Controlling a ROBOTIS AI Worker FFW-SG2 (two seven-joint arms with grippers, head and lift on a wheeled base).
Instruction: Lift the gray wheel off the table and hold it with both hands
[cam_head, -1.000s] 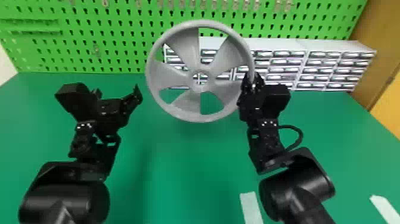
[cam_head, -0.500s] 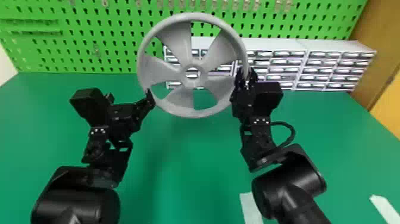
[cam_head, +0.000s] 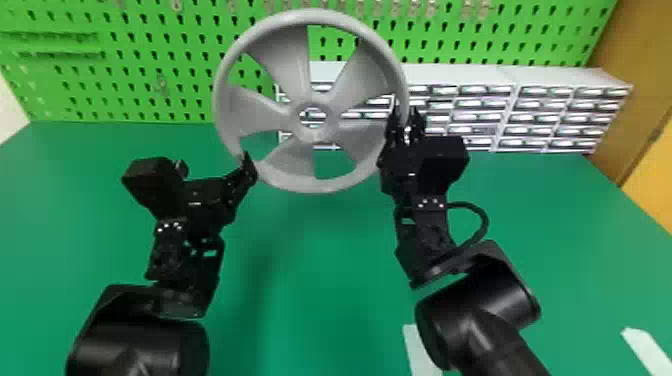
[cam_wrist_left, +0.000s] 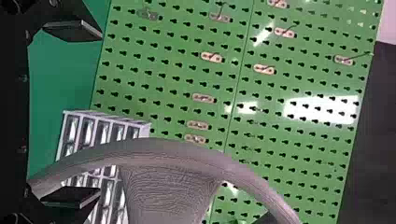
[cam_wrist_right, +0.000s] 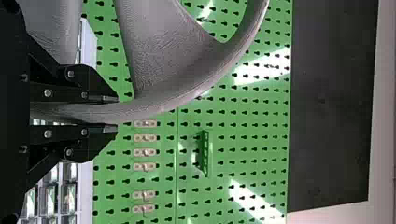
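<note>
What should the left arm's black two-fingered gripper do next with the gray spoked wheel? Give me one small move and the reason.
I'd close the left gripper gently: its fingers are apart, and the wheel's rim seems to run between them, nearer one finger. The right gripper already grips the far side, so this would likely give the two-handed hold.

Matt gray wheel (cam_head: 312, 185), finely grained.

Passage open above table (cam_head: 310, 280) between left arm (cam_head: 140, 345) and right arm (cam_head: 475, 300). Wheel (cam_head: 285, 65) blocks far end; drawers (cam_head: 550, 75), pegboard (cam_head: 150, 70) behind.
</note>
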